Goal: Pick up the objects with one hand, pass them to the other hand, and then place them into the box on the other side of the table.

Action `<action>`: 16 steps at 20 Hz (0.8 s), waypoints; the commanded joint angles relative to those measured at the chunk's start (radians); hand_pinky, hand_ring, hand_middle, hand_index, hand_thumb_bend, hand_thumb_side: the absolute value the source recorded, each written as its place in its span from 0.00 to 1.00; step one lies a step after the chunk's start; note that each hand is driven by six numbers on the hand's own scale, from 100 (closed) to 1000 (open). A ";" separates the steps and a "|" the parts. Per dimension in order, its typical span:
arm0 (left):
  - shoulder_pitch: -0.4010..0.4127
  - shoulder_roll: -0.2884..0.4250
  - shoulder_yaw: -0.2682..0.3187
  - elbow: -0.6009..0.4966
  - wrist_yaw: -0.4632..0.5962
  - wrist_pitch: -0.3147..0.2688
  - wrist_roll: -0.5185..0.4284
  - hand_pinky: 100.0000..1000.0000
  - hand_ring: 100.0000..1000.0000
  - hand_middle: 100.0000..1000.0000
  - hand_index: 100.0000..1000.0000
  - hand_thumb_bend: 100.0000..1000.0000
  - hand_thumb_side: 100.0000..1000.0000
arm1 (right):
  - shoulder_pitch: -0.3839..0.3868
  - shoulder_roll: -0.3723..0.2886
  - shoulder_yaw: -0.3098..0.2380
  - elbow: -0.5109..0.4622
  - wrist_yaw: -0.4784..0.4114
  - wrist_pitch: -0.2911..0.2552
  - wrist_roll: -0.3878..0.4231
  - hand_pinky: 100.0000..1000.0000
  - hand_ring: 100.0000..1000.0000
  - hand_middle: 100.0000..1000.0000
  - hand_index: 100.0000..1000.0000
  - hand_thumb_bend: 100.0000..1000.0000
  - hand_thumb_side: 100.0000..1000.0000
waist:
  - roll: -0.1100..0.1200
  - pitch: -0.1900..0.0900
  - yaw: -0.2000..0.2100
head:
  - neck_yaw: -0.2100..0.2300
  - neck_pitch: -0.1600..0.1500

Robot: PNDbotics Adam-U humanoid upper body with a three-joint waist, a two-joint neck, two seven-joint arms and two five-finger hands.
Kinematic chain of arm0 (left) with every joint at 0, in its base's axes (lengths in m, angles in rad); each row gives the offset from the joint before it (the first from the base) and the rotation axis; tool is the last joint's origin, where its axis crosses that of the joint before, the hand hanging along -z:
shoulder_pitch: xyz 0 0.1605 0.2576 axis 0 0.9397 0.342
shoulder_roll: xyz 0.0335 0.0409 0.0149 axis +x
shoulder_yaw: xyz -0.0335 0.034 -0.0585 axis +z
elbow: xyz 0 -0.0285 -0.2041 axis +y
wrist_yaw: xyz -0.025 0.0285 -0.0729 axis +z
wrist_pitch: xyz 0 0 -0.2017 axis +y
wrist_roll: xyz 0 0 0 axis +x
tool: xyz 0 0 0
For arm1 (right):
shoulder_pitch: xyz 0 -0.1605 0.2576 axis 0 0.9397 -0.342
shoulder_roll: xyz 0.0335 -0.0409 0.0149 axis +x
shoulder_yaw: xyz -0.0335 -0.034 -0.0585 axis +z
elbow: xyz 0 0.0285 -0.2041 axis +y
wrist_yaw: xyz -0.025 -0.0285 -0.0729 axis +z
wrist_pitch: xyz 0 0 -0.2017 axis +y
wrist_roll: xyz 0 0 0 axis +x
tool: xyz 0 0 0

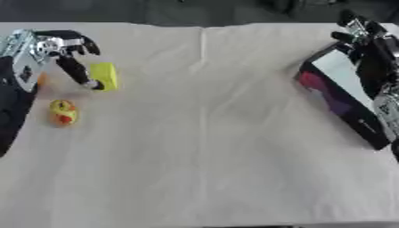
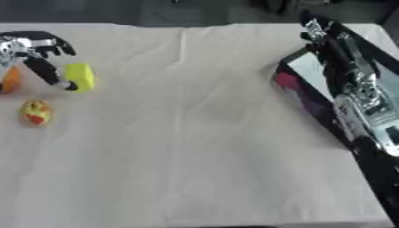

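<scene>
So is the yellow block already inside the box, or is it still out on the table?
Out. The yellow block lies on the cloth at the table's left side, with the fingers of the left hand against it. The box stands on the right.

No readable text or labels anywhere

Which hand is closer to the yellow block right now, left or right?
Left. The left hand is right beside the yellow block, a finger reaching down against its near side. The right hand is far across the table, over the box.
</scene>
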 commanded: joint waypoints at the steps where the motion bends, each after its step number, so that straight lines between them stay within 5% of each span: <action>1: -0.031 0.031 0.015 -0.016 -0.010 0.004 -0.005 0.83 0.88 0.85 0.86 0.52 0.18 | -0.020 -0.018 -0.003 -0.020 0.008 -0.001 0.004 0.95 0.87 0.88 0.88 0.22 0.54 | 0.001 -0.013 -0.003 | 0.011 -0.019; 16: -0.036 0.035 0.040 0.010 -0.069 0.035 0.005 0.83 0.88 0.85 0.86 0.49 0.12 | -0.031 -0.012 0.003 -0.017 0.013 0.002 0.012 0.95 0.87 0.87 0.88 0.22 0.55 | 0.002 0.012 -0.019 | 0.028 -0.040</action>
